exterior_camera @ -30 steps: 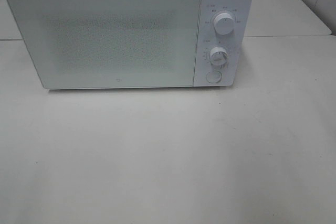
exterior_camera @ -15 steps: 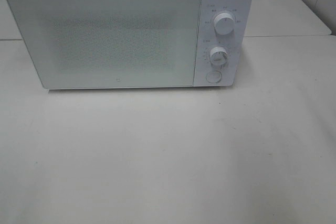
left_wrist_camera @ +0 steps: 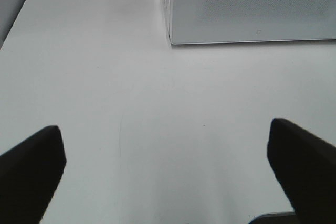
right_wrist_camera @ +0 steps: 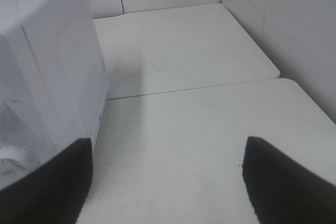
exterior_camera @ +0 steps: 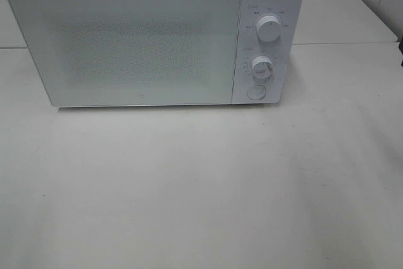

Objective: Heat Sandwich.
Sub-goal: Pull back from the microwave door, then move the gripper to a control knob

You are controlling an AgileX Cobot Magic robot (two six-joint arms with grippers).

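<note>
The sandwich is out of view in every frame. A white microwave point(exterior_camera: 151, 36) stands at the back of the table with its door shut and its window frosted, so nothing inside shows. My left gripper point(left_wrist_camera: 165, 182) is open over bare table, with the microwave's front lower corner point(left_wrist_camera: 173, 40) ahead of it. My right gripper point(right_wrist_camera: 165, 187) is open too, beside the microwave's right side wall point(right_wrist_camera: 47, 77). Nothing lies between either pair of fingers. In the exterior high view only a dark sliver of the right arm point(exterior_camera: 401, 47) shows at the right edge.
The microwave's panel carries two white knobs point(exterior_camera: 268, 29) point(exterior_camera: 262, 67) and a round button point(exterior_camera: 255, 92). A white table point(exterior_camera: 201, 187) stretches in front. A second tabletop point(right_wrist_camera: 178, 45) and tiled walls lie behind and to the right.
A dark sliver of the right arm has come into the exterior high view at its right edge. The microwave has not moved.
</note>
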